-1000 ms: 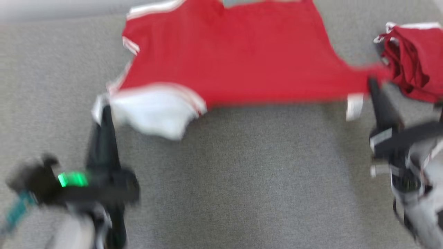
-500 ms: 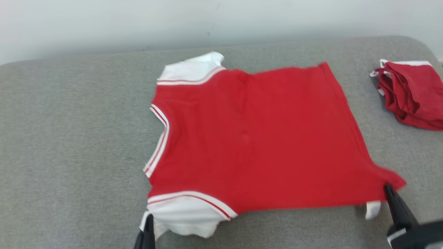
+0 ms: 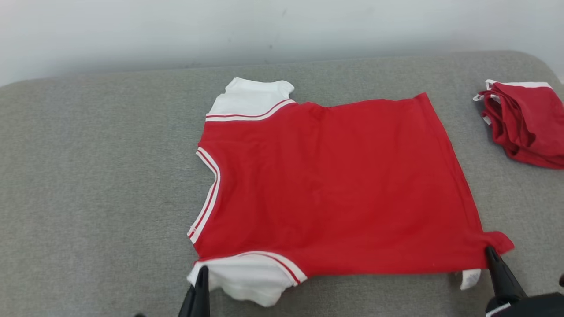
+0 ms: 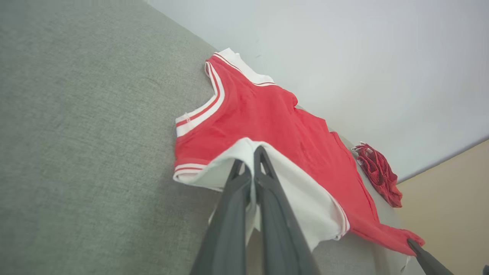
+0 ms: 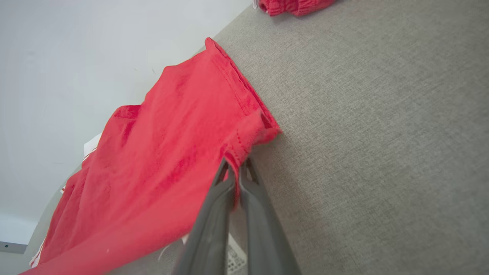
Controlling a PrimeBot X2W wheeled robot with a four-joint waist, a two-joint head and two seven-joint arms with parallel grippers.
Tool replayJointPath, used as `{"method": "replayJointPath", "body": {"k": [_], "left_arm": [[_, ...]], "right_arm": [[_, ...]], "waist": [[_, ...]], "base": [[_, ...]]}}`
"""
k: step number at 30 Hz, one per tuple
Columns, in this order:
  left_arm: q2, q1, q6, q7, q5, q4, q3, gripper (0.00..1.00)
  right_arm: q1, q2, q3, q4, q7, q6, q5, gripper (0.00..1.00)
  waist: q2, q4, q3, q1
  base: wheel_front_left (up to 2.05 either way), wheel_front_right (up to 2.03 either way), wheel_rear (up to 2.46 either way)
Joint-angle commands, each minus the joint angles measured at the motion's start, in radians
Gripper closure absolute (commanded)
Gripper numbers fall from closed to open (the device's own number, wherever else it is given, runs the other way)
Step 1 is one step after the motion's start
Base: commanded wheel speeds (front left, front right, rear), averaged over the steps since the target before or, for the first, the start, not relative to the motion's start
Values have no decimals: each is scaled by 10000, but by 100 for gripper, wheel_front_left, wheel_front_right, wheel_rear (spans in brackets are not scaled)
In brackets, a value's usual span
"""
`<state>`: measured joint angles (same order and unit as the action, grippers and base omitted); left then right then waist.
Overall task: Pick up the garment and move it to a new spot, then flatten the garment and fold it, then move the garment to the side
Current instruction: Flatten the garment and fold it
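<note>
The garment [image 3: 335,185] is a red T-shirt with white sleeves and striped trim, spread nearly flat on the grey cushion, neck to the left, hem to the right. My left gripper [image 3: 202,270] is shut on the near white sleeve [image 4: 282,191], its dark fingers pinching the cloth. My right gripper [image 3: 488,252] is shut on the near hem corner [image 5: 248,141], which bunches at its tips. A white label [image 3: 469,278] hangs under that corner.
A second red garment [image 3: 526,123] lies crumpled at the far right of the grey cushion [image 3: 97,185]. A pale wall [image 3: 264,26] runs behind the cushion's far edge. Bare grey fabric stretches wide to the left and along the near edge.
The head view has risen from a blurred close look to the whole cushion. The garment now lies spread and flatter, nearer to me, both grippers still pinching its near corners.
</note>
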<state>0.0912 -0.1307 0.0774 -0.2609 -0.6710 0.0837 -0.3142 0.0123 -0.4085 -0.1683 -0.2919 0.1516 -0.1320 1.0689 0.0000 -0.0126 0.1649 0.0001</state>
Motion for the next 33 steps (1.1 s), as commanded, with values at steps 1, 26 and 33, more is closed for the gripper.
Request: {"method": "replayJointPath", "body": {"k": [1,26,33], "left_arm": [[64,181,-62,21,79,-16,1,100],[333,5798,-1120,566,455,-4902,-83,0],[294,5651,-1195,118,547,-5402,149,0]], "right_arm": [[97,63,106,42,-74,30,-80,100],[4529,1542,1051,-2326,-2469,28,-2634,0],[4104,1038,507,-2277,-1801,28,-3034,0]], "waist": [[0,-76,49,-1],[0,-302,946,-1],[0,-252,728,-1]], "base": [[0,0,0],[0,0,0],[0,0,0]]}}
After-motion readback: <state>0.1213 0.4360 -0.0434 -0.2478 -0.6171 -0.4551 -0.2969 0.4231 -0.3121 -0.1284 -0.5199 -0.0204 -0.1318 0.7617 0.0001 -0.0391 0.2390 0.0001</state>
